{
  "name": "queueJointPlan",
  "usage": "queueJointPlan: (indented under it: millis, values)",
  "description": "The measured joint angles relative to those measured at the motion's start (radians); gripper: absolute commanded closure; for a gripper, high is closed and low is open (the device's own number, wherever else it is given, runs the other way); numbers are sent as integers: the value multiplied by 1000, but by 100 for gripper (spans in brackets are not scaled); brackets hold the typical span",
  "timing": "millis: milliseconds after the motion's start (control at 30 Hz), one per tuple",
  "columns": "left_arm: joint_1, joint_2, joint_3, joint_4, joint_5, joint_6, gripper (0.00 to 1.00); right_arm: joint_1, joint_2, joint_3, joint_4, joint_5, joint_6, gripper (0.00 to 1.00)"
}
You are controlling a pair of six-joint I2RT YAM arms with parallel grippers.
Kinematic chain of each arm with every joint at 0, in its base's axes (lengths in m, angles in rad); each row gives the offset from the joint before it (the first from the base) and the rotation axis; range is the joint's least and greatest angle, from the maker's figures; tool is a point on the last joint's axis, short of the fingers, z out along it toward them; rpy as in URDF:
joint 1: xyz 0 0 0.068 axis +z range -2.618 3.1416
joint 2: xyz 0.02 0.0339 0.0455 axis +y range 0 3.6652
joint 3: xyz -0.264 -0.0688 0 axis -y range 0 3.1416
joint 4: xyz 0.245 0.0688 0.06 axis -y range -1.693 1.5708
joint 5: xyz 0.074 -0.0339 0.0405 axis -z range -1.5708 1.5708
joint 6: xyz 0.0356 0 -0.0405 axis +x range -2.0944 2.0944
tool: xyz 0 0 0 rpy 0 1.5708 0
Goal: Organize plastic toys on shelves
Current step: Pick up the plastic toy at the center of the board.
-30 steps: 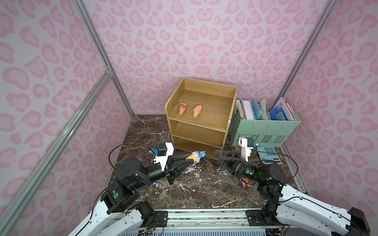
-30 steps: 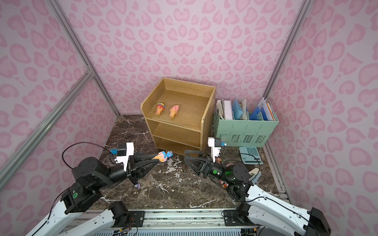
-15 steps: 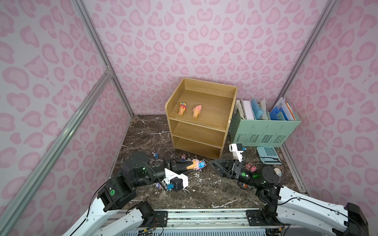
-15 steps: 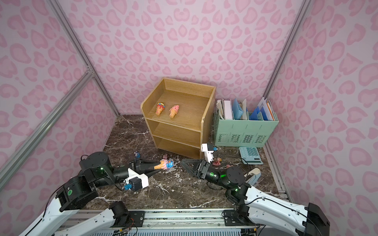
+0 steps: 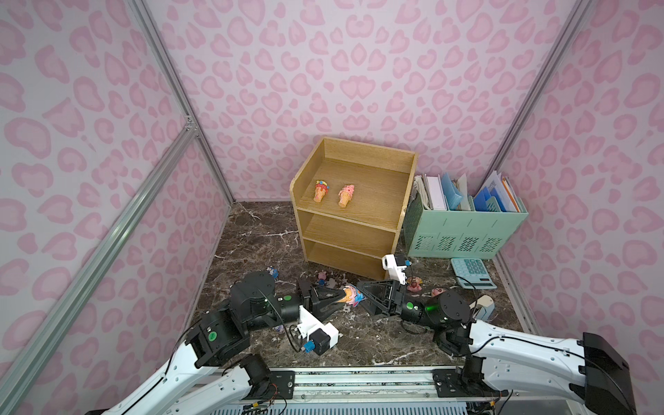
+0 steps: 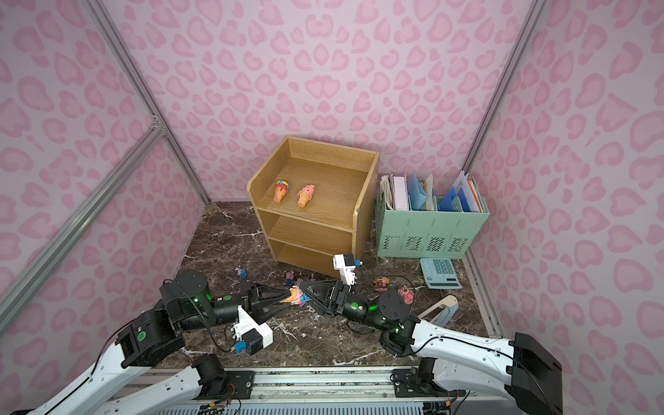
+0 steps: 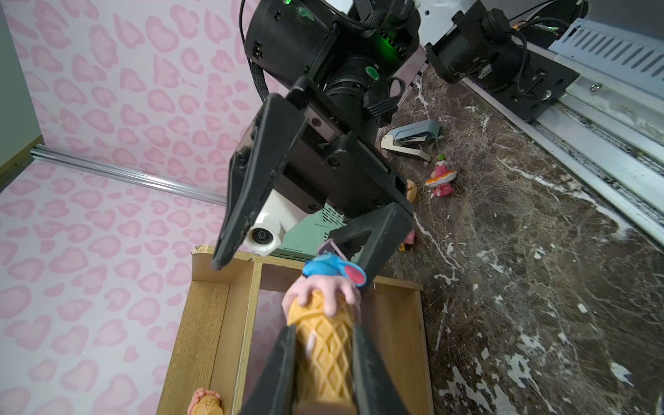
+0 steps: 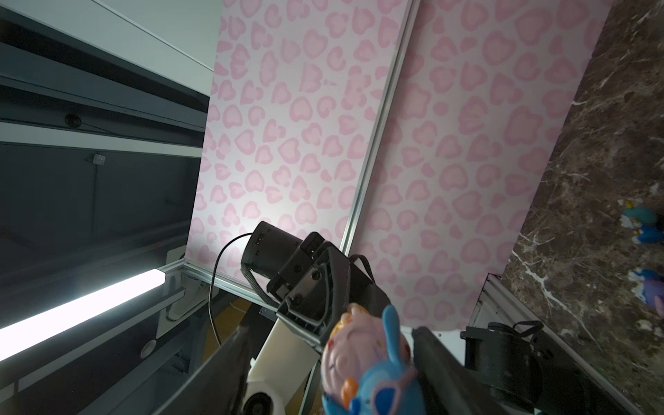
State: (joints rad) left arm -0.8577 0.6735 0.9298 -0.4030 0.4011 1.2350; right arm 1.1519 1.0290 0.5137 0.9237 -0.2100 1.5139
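In both top views, the left gripper (image 5: pixel 339 298) is clamped on an ice-cream cone toy (image 5: pixel 348 295) held in front of the shelves (image 5: pixel 300 201), meeting the right gripper (image 5: pixel 361 298). Left wrist view: its fingers (image 7: pixel 276 373) pinch the waffle cone. Right wrist view: the right gripper's jaws stand apart either side of the ice-cream cone toy (image 8: pixel 363 359).

Light-oak three-tier shelves (image 5: pixel 377 194) carry a red-topped and a pink-topped orange cone (image 5: pixel 321 190) (image 5: pixel 346 195) side by side on the top tier. A third cone (image 5: pixel 354 296), topped by a blue character, is held level in the left gripper's (image 5: pixel 339 298) jaws. Pink figurines (image 5: pixel 322 276) (image 5: pixel 414 284) and a blue figurine (image 5: pixel 273 272) sit on the worktop (image 5: pixel 251 230) in front
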Motion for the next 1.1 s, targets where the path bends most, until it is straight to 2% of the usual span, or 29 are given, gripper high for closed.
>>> queueJointPlan:
  millis: [200,400,500,567,700,800,833,900,967,1100]
  values:
    - [-5,-5,-6,44,-22,-9,100,15,-7,3,-8,16,-11,50]
    - [-5,4,-3,57,-35,-13,98,20,-8,2,-19,58,-28,76]
    - [-2,4,5,51,-49,-7,84,19,-6,-3,8,85,-24,81]
    - [-4,4,11,48,-42,-9,69,19,-8,-7,21,81,-29,82]
    - [-6,9,30,20,-10,-64,63,21,-47,-19,0,68,-80,85]
    - [-5,11,43,-10,7,-122,47,18,-89,-27,-31,71,-124,86]
    - [-5,11,43,-16,13,-147,41,16,-101,-29,-40,74,-135,86]
    - [-5,1,43,-24,16,-219,36,6,-126,-30,-63,72,-161,86]
    - [-5,-6,58,-40,3,-346,30,-22,-161,-12,-134,63,-216,86]
    - [-5,9,153,-82,-31,-647,26,-86,-257,115,-435,37,-476,84]
